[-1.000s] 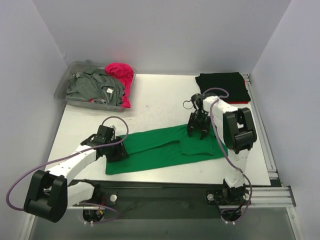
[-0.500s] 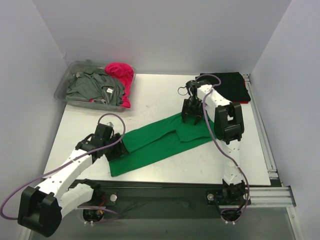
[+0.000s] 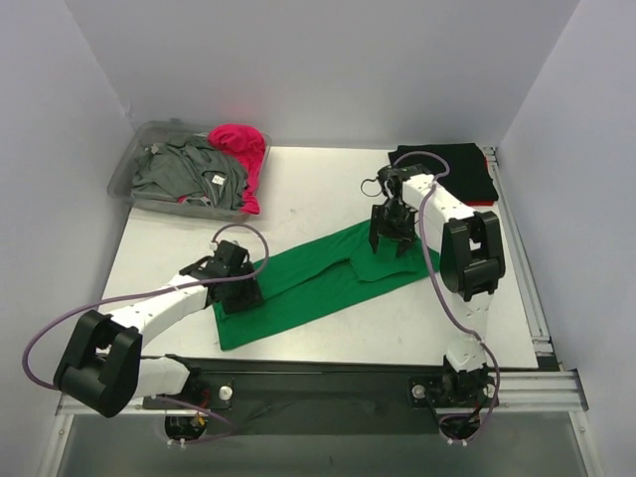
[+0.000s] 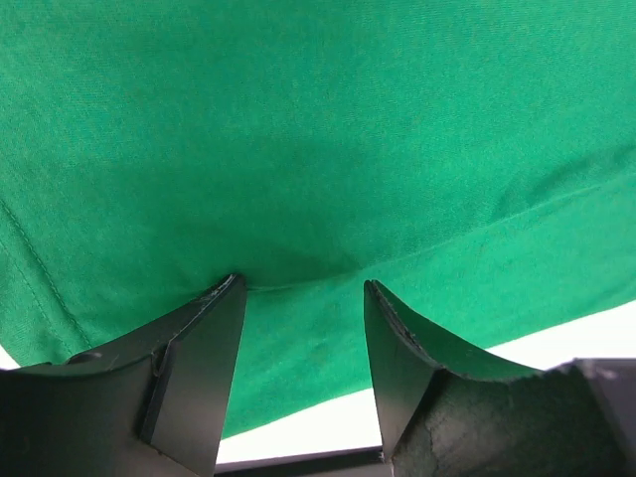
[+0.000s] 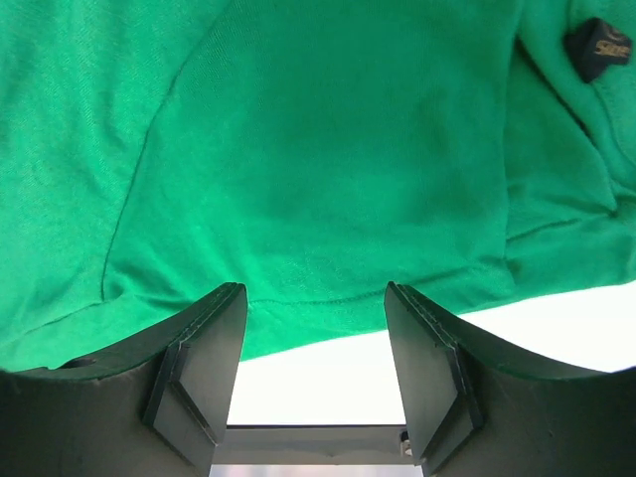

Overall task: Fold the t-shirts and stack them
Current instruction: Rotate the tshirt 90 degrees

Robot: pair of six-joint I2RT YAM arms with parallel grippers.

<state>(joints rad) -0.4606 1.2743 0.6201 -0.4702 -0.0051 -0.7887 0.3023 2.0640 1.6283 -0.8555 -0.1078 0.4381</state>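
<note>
The bright green t-shirt (image 3: 318, 280) lies flattened and slanted across the table, its low end near the front left and its high end mid right. My left gripper (image 3: 241, 294) is open over its lower left part; in the left wrist view the gripper (image 4: 303, 283) has its fingertips (image 4: 227, 298) down on green cloth (image 4: 328, 129). My right gripper (image 3: 395, 235) is open over the upper right end; in the right wrist view the gripper (image 5: 314, 288) straddles the shirt's hem (image 5: 328, 179). The black t-shirt (image 3: 444, 171) lies folded at the back right. The grey t-shirt (image 3: 184, 174) and the pink t-shirt (image 3: 241, 151) lie crumpled in the bin.
A clear plastic bin (image 3: 122, 177) stands at the back left corner. A metal rail (image 3: 519, 260) runs along the table's right edge. A small black label (image 5: 601, 48) shows on the green shirt in the right wrist view.
The shirt's right end has swung toward the back, so the shirt now lies slanted. My right gripper went back with it, then came slightly forward. My left gripper shifted a little right.
</note>
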